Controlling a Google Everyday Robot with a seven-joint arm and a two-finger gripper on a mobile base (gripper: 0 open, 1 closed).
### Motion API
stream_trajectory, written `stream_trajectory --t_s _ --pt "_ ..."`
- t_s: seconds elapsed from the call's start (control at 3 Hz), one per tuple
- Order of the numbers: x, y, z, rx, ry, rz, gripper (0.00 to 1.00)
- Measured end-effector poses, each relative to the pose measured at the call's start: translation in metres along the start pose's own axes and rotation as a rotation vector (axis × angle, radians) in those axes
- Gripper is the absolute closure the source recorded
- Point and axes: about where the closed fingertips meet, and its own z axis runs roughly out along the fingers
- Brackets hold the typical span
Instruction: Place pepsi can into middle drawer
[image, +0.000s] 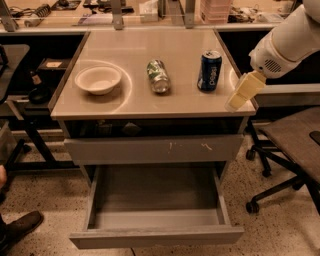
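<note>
desk seen from the front, slightly above. pepsi can (209, 70) stood upright on the desk top, close to the right edge, about midway between the back and front edges, silver top up, lettering facing forward. nothing touched it.

gripper (236, 101) hung over the front right corner of the desk, tilted down and to the left, its pale yellow tip just above the top surface. it sat near the pepsi can, in front and to the right of it, with a clear gap between. whether it was spread or pressed together: could not tell from this angle. white arm (282, 42) came in from beyond the right edge.

green-and-silver can (158, 76) lay on its side at the middle of the top, left of the pepsi can, apart from it. white bowl (98, 79) sat toward the left edge.

below the front edge, scuffed drawer front (152, 149) was pushed in. under it, middle drawer (155, 236) was pulled well out, grey tray showing.

office chair (295, 145) stood off the right edge. a shoe (20, 227) showed on the floor near the front left corner.
</note>
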Motion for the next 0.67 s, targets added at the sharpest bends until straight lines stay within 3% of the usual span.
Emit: stream_trajectory --t_s 0.33,0.67 --pt "0.001 -0.007 0.013 0.025 -0.04 0.076 0.0" --pt "-0.017 -0.031 0.041 0.069 -0.111 0.195 0.0"
